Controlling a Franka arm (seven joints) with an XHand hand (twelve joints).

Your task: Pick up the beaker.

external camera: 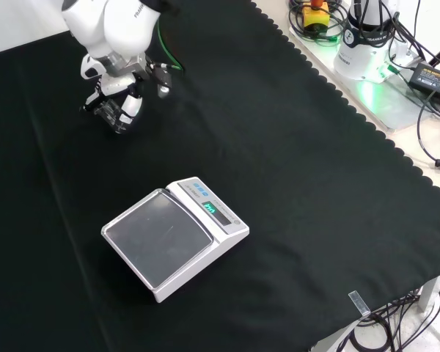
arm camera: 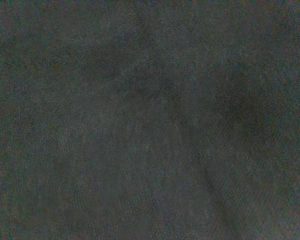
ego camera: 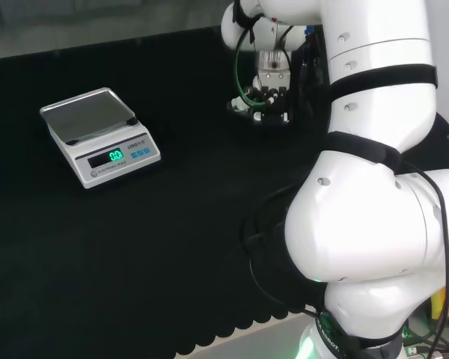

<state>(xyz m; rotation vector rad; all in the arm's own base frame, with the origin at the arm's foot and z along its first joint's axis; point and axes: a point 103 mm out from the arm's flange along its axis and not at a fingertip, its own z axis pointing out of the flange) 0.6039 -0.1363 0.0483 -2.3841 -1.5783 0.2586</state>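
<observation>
Black cloth covers the worktop [external camera: 293, 161] from edge to edge, and from my remote seat I see little standing on it. My arm [ego camera: 374, 172] is stretched out across the cloth, its big white links stacked at the right of the head view, with the wrist turned down at the far end. The hand [external camera: 121, 99] hangs low over the cloth at the far left of the front view, palm facing down. Its fingers [external camera: 132, 108] curl around a clear beaker [external camera: 114, 114], which sits between them close to the cloth; I cannot tell whether its base is touching or lifted. In the head view the hand [ego camera: 271, 93] appears at the far side, just left of the arm, fingers pointing down. A white scale [external camera: 176, 238] with a grey pan and a lit display stands well apart from the hand, nearer the front camera. The wrist view gives me dark cloth.
</observation>
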